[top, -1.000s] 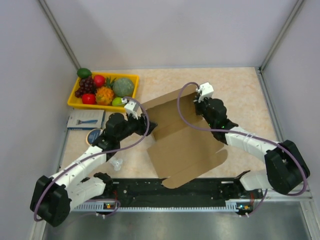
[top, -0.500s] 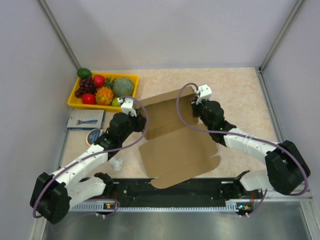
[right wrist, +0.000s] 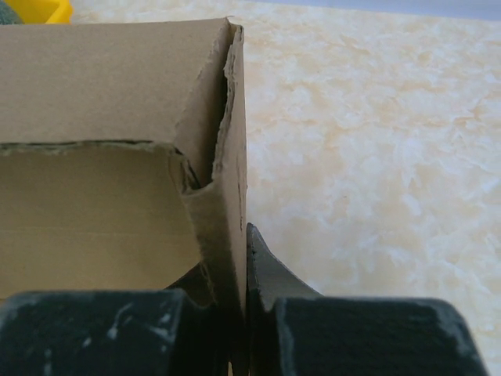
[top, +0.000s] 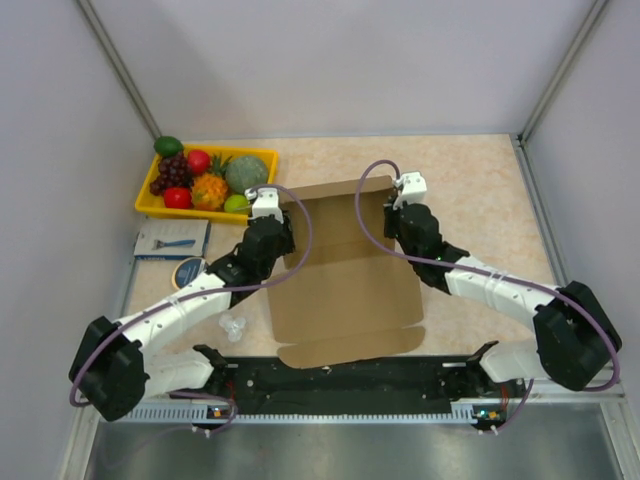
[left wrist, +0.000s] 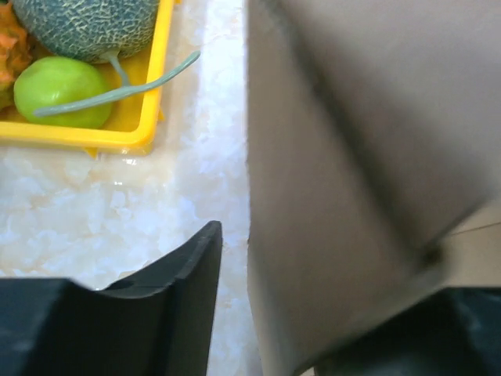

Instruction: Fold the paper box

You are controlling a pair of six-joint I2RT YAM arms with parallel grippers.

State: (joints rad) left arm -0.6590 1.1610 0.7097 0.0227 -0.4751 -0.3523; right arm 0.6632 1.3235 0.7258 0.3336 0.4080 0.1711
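Brown paper box (top: 340,275) lies opened out between my two arms. My right pincer (right wrist: 239,262) is clamped on its upright corner wall. My left pincer (left wrist: 313,305) straddles the opposite wall, with a gap beside its left finger (left wrist: 192,290); I cannot tell whether it grips. A yellow fruit tray (left wrist: 117,139) sits ahead-left of it.

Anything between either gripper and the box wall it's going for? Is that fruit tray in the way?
Nothing visible. The right gripper is pinched on the right wall of the paper box. The left gripper straddles its left wall, with cardboard between the fingers. The yellow tray sits apart from the box, beyond that wall.
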